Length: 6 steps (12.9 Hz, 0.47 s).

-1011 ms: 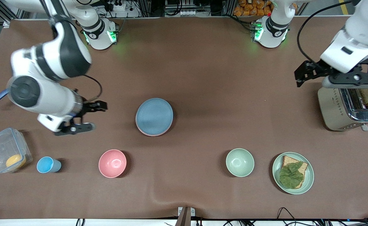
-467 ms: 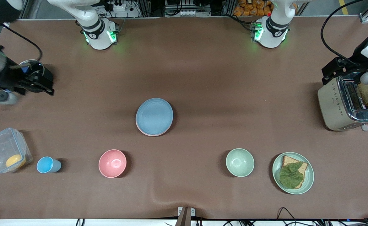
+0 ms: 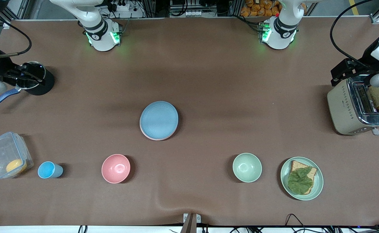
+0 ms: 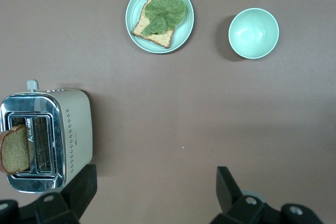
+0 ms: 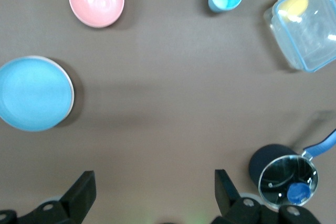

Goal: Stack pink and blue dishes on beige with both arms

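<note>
The light blue plate (image 3: 159,119) lies on top of a stack in the middle of the table. Under it only a thin edge of the pink plate (image 3: 153,138) shows. The beige plate is hidden. In the right wrist view the blue plate (image 5: 34,94) lies well away from the jaws. My right gripper (image 3: 23,77) (image 5: 155,184) hangs open and empty over the black pot at the right arm's end. My left gripper (image 3: 342,72) (image 4: 155,184) is open and empty, up over the toaster at the left arm's end.
A black pot (image 3: 37,78) with a blue handle and a toaster (image 3: 354,110) holding a bread slice stand at the table's two ends. Nearer the front camera stand a clear container (image 3: 6,154), blue cup (image 3: 48,170), pink bowl (image 3: 115,168), green bowl (image 3: 247,167) and green plate (image 3: 319,181) with toast.
My right arm has swung away from beside the stack to above the pot. My left gripper has drawn back toward its end, over the toaster. The stack has not moved.
</note>
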Tool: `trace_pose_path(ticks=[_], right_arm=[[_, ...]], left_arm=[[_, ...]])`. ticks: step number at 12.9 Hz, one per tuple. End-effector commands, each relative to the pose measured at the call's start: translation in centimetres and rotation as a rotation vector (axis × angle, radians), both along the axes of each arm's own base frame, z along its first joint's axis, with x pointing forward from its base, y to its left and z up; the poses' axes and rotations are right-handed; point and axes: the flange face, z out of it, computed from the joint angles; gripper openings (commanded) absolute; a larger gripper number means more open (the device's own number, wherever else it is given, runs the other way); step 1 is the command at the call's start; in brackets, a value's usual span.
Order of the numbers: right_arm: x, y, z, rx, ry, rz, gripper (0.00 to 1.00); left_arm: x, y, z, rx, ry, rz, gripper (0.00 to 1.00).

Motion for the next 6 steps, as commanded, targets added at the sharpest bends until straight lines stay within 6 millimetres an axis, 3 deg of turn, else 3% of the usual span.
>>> trace_pose_path(ticks=[1,6], right_arm=[[-0.83,-0.08,0.28,-0.019,0.002,0.013,1.0],[-0.76,0.09,0.22,-0.019,0.0,0.018,1.0]], left_arm=[[-0.64,-0.23,0.1,-0.034,0.025,-0.017,1.0],[-0.79,-0.89,-0.26,-0.034,0.048,-0.03,1.0]])
